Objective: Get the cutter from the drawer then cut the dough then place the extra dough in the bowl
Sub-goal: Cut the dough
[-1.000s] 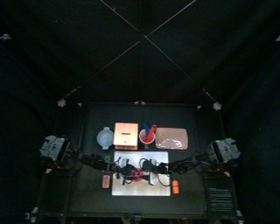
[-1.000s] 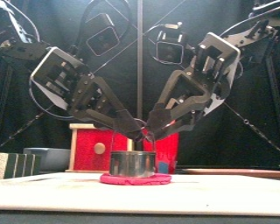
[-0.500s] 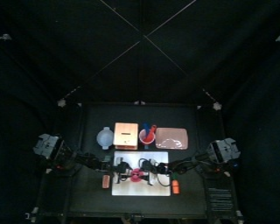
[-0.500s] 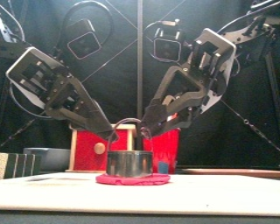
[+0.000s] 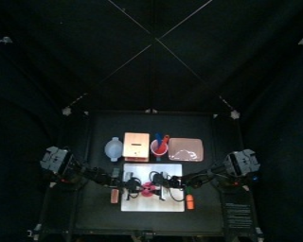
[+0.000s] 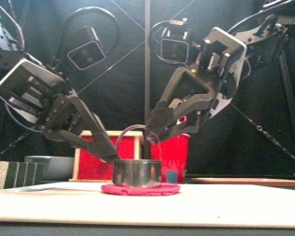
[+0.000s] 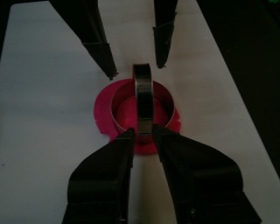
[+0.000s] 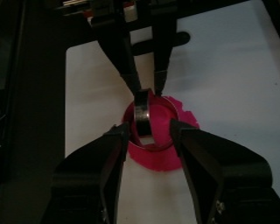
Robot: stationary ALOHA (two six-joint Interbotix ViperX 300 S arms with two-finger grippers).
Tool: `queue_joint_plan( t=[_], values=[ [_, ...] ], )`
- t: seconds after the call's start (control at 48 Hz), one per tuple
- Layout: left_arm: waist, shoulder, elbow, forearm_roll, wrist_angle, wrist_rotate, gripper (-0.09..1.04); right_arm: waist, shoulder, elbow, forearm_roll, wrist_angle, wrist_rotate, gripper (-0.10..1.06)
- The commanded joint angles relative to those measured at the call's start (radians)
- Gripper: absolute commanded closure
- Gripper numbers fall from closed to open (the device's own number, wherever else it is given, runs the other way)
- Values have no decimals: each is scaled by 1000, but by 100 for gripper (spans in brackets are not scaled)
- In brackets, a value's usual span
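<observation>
On the dough (image 6: 143, 190), cutter (image 6: 139, 171) — handle (image 7: 143, 87) pinched in left jaws, wrist view only.

I can't read any text, label, brand or number in my four views. The cutter (image 6: 139, 171), the wooden box (image 5: 136, 146) at its 12 o'clock and the cutting board (image 5: 155, 205) under it carry no print I can read.

The black, blocky left arm (image 6: 45, 97) and black, blocky right arm (image 6: 209, 64) trail looped black cables (image 6: 82, 23). The left hand (image 7: 143, 136) and right hand (image 8: 150, 131) each bear two broad black jaws tapering to narrow tips.
</observation>
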Motion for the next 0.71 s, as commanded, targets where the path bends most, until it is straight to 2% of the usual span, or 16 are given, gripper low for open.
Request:
queue_joint_plan(
  t=[0.021, 0.25, 0.458, 0.708],
  values=[
    [0, 5, -23, -9, 3, 3, 35, -11, -41, -26, -2, -3, 0, 17],
    [0, 48, -29, -11, 6, 3, 39, -14, -40, -49, -3, 21, -5, 17],
    [-2, 78, -38, -11, 15, 2, 39, -18, -37, -66, -29, 51, 3, 17],
    [-14, -5, -32, -8, 31, 8, 39, -25, -34, -64, -29, 55, 3, 17]
  ],
)
